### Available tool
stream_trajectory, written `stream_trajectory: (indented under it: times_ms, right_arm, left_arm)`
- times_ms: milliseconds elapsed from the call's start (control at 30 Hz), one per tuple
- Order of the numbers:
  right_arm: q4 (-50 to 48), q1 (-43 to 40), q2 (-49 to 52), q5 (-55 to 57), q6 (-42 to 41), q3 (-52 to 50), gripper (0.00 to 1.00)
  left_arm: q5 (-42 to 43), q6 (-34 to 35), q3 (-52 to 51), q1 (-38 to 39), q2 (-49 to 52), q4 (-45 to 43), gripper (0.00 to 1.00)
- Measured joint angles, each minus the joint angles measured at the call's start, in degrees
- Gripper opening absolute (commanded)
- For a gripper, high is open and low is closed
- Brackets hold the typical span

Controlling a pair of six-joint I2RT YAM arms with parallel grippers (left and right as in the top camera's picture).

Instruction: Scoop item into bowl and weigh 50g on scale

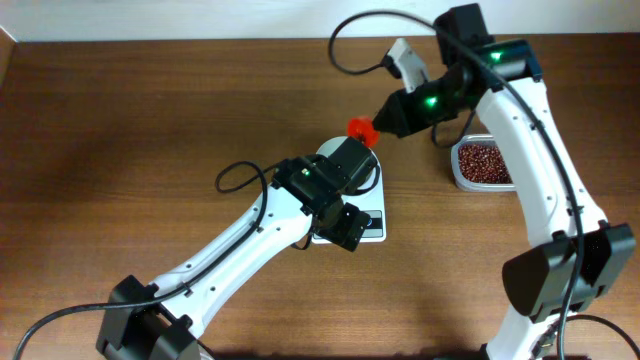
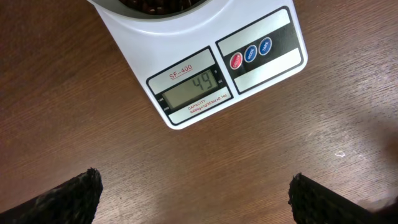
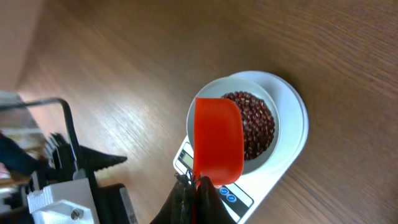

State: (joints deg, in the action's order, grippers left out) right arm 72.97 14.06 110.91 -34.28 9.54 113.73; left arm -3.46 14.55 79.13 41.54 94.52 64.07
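Note:
The white scale lies on the wooden table and its display reads 49. The white bowl stands on it, holding dark reddish-brown beans. In the overhead view the left arm hides most of the bowl and the scale. My right gripper is shut on the handle of an orange-red scoop, holding it over the bowl's rim; the scoop also shows overhead. My left gripper is open and empty, hovering above bare table just in front of the scale.
A clear plastic container with more beans stands to the right of the scale, under the right arm. A black cable loops by the left arm. The left arm's wrist is close to the scale.

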Motion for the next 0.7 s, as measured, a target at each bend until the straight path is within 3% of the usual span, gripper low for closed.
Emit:
stream_trajectory:
  times_ms: [67, 133, 167, 200, 700]
  right_arm:
    - [0.35, 2.82, -0.04, 5.38, 0.96, 0.00, 0.04]
    - [0.31, 5.51, -0.04, 9.92, 1.42, 0.00, 0.10]
    - [0.24, 6.49, -0.04, 11.45, 1.60, 0.00, 0.04]
    - [0.09, 7.45, -0.04, 12.72, 1.77, 0.00, 0.04]
    - [-2.73, 8.87, -0.04, 14.82, 4.00, 0.00, 0.04]
  left_arm:
    - [0.00, 0.00, 0.00, 0.00, 0.00, 0.02, 0.99]
    - [-0.02, 0.00, 0.00, 0.00, 0.00, 0.00, 0.99]
    - [0.00, 0.00, 0.00, 0.00, 0.00, 0.00, 0.99]
    - [-0.02, 0.00, 0.00, 0.00, 0.00, 0.00, 0.99]
    - [0.00, 0.00, 0.00, 0.00, 0.00, 0.00, 0.99]
